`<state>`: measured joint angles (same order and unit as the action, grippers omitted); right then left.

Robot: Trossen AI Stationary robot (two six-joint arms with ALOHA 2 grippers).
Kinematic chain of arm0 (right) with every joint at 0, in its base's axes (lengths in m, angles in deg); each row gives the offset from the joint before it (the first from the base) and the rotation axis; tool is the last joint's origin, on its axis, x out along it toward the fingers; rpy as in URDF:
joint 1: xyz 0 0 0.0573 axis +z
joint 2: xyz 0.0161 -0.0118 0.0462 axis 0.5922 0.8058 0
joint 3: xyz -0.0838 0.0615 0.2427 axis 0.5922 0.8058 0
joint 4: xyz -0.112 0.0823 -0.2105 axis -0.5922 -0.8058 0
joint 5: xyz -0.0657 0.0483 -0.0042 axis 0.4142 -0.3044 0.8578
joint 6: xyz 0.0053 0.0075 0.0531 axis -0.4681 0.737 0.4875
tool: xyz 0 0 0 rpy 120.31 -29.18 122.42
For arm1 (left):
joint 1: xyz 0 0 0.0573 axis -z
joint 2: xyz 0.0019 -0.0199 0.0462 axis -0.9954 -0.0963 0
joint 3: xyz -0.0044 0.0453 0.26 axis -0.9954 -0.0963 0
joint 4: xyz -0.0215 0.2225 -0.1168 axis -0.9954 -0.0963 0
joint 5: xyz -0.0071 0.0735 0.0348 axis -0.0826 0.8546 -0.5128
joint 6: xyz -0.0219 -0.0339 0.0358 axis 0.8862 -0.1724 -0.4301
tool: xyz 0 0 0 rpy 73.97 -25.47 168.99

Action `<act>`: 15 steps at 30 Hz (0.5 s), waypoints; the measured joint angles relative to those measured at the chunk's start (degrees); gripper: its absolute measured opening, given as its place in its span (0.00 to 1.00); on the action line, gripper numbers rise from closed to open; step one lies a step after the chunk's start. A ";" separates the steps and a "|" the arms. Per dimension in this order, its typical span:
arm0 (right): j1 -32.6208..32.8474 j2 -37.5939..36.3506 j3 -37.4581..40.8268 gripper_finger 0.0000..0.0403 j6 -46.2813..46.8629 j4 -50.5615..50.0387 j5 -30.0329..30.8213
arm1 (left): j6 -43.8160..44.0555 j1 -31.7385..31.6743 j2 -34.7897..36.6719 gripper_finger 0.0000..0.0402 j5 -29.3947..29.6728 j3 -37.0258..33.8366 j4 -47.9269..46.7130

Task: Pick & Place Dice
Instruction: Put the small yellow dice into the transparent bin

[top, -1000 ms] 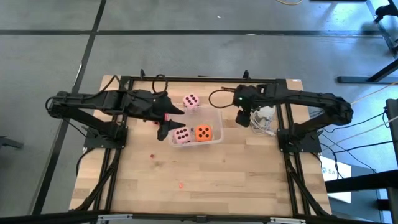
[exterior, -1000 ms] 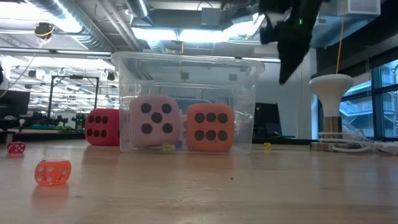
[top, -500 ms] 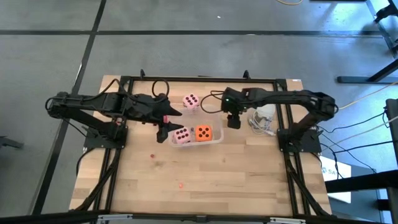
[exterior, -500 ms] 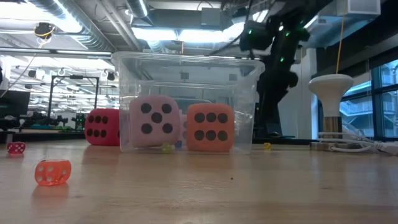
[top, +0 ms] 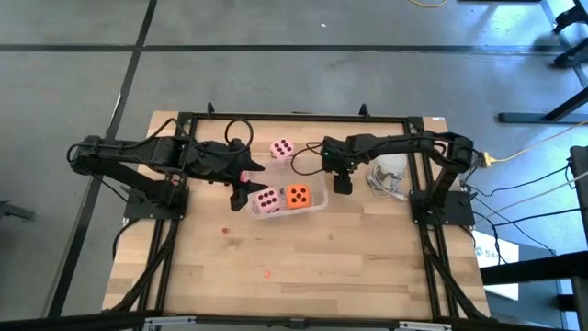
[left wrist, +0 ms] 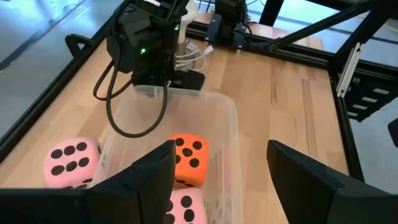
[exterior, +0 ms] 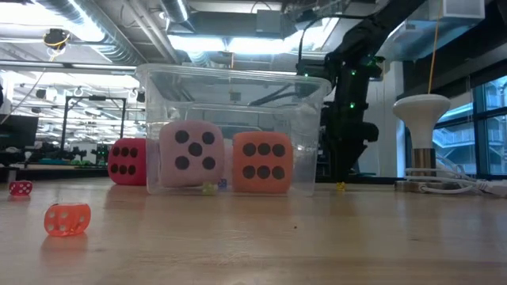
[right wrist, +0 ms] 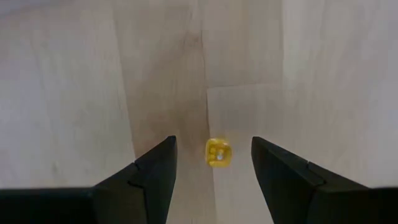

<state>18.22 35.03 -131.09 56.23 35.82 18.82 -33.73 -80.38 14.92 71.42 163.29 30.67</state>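
A clear tub (top: 317,208) holds a pale pink die (top: 267,200) and an orange die (top: 297,195). A second pink die (top: 282,149) lies on the table beyond it. A red die (exterior: 127,161) rests on the table by the tub's left end. My left gripper (left wrist: 221,149) hovers open over that end, empty. My right gripper (top: 342,184) points down at the table by the tub's right end. It is open, with a tiny yellow die (right wrist: 218,152) on the wood between its fingers, untouched. My right gripper stands close against the tub's right end wall (left wrist: 186,93), fingers pointing down. Whether a finger touches the wall I cannot tell.
Two tiny reddish dice (exterior: 67,219) (exterior: 20,188) lie on the near left of the table. A white stand with coiled cable (top: 386,175) sits by the right arm. Bare wood spreads along the near side.
My right gripper has come down and toward the table's left, from above the back right to the table beside the tub's right end. The tub with its two dice has slid a little toward the left edge.
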 joint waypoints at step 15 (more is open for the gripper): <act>-3.54 1.04 0.00 0.51 -0.17 -0.05 -2.83 | -0.04 -0.07 0.00 0.60 0.00 0.00 -2.86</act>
<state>14.69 36.08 -131.09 56.07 35.77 15.99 -33.78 -80.44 14.92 71.42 163.29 27.82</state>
